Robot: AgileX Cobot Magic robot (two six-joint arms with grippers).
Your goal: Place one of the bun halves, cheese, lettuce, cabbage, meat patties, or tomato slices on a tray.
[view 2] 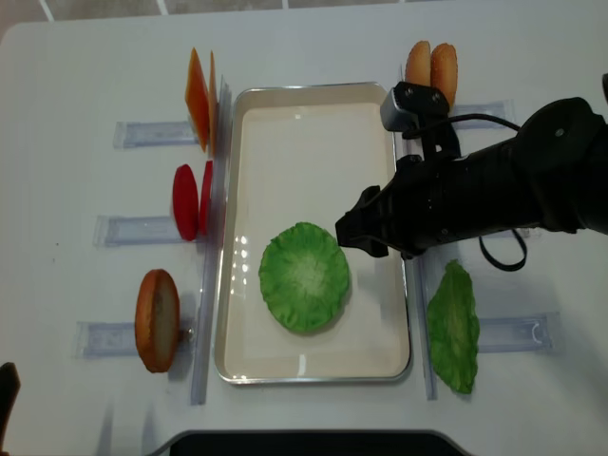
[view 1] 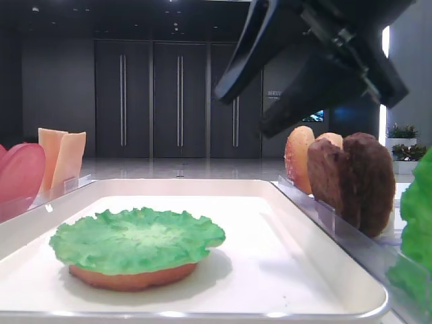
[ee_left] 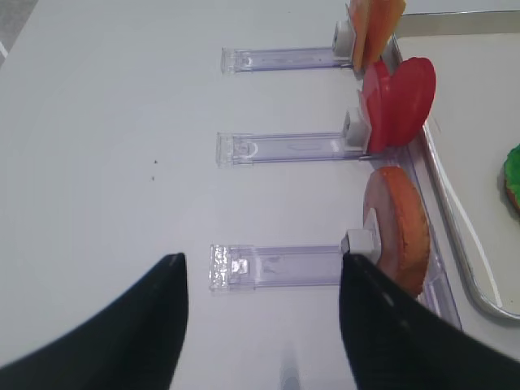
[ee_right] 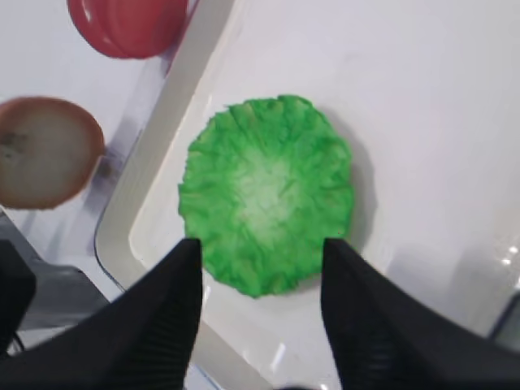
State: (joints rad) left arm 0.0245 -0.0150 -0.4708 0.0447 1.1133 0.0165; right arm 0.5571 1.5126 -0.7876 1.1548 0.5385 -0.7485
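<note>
Lettuce [view 2: 305, 276] — frilly, round — on bun [view 1: 131, 277]

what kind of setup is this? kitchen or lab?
Likely a lab or demo bench, not a kitchen: burger parts stand in clear racks on a white table beside a tray, with dark lobby-style doors behind.

Bright, even overhead light fills the room, throwing only a soft shadow beside the lettuce [ee_right: 266, 205] on the tray [view 2: 247, 133]. Small glare spots glint along the tray's rim. Both wrist views are slightly soft, and the dark fingers [ee_right: 154, 325] nearest the lens blur.
</note>
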